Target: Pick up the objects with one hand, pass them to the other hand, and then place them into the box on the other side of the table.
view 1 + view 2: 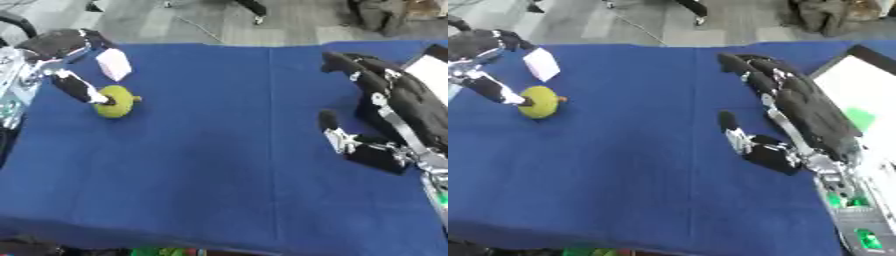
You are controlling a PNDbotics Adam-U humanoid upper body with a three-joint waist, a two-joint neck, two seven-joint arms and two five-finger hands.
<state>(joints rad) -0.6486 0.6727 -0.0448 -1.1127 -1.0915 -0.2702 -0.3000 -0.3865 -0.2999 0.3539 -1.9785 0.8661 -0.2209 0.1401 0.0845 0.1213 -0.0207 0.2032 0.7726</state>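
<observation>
A yellow-green round object (115, 102) with a small orange tip lies on the blue table (210, 150) at the far left. Just behind it stands a small white block (114, 64). My left hand (54, 44) reaches in from the upper left and is open. Its thumb (75, 87) touches the left side of the yellow-green object, and its fingers end beside the white block. My right hand (807, 110) hovers open over the right half of the table, fingers stretched toward the far left, thumb (730, 125) pointing up. It holds nothing. A white box (859, 90) lies at the right edge.
Something green (859, 119) lies in the white box. Grey floor and some gear show beyond the far edge. Green bits show below the table's front edge.
</observation>
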